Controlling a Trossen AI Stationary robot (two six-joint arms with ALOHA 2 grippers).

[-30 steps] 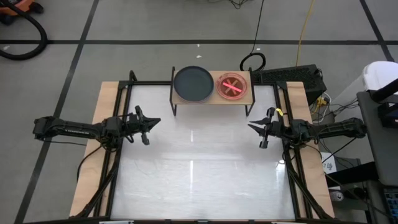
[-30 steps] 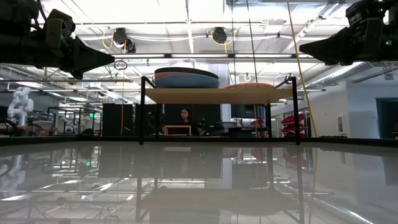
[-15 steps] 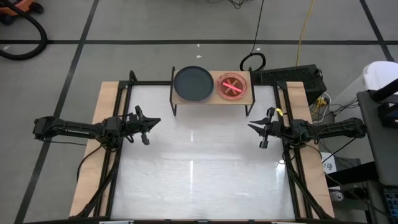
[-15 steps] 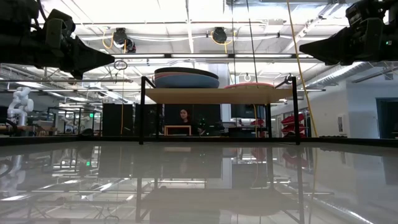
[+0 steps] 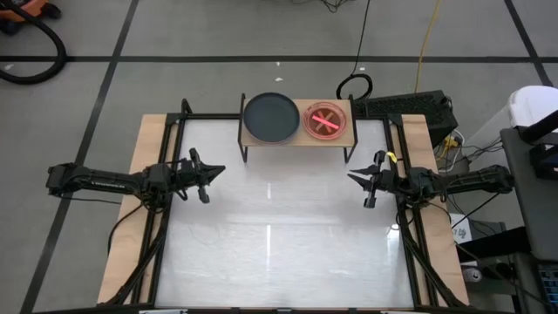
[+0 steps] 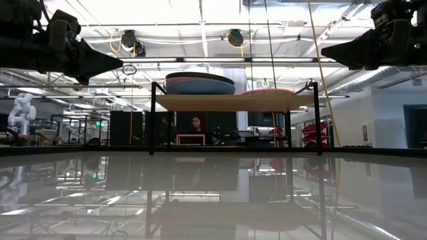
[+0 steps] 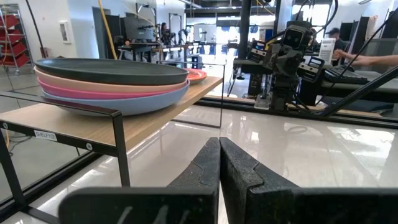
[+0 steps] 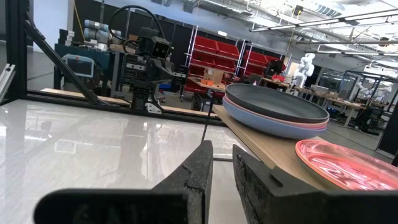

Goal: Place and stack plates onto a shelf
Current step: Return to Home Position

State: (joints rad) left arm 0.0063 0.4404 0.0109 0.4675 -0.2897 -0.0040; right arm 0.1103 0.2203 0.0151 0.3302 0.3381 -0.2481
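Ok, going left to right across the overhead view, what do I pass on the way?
In order: left pincer → black plate topping the large stack → small pink translucent plate → right pincer.

Black plate point(image 5: 270, 118) hides lower plates point(image 7: 124, 102) from above; small stack point(image 5: 327, 122) perhaps several.
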